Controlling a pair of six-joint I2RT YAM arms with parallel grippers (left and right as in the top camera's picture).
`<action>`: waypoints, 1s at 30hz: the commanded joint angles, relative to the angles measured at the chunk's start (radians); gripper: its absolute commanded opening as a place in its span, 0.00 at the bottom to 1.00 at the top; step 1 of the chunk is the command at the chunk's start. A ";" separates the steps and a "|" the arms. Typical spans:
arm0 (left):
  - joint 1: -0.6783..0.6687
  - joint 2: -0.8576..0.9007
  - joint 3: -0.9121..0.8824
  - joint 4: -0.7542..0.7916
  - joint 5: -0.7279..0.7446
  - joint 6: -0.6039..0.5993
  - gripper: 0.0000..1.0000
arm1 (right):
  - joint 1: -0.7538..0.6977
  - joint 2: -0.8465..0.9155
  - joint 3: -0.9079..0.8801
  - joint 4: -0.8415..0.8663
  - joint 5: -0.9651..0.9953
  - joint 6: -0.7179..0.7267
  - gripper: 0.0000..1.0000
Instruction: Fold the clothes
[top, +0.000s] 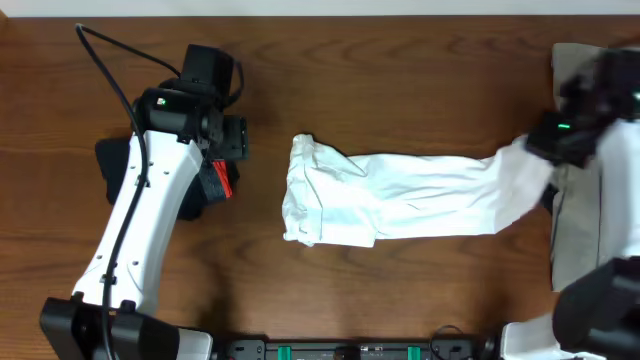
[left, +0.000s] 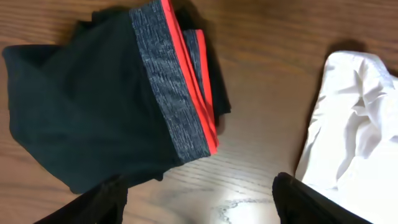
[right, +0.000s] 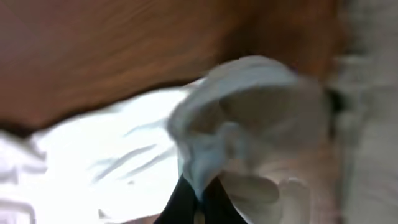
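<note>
- Your right gripper (right: 196, 200) is clamped on the shirt's (top: 400, 195) right end; the shirt lies stretched across mid-bench (top: 400, 80).
- Your left gripper (left: 199, 199) hangs wide, empty, near the shorts (left: 93, 106) at bench left.

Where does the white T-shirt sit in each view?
Overhead: white T-shirt lies at centre, stretched towards the right.
Left wrist: at the right edge; black shorts at left.
Right wrist: blurred, bunched across the lower middle.
Shared landmark: the brown wooden table.
</note>
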 joint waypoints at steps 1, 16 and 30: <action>0.004 -0.012 0.024 -0.016 -0.009 0.005 0.77 | 0.145 0.014 -0.029 0.005 -0.013 -0.009 0.01; 0.004 -0.012 0.024 -0.031 -0.009 0.005 0.78 | 0.598 0.041 -0.214 0.226 -0.013 0.114 0.18; 0.004 -0.003 -0.061 -0.024 0.258 -0.106 0.86 | 0.428 -0.070 -0.166 0.229 -0.013 0.082 0.56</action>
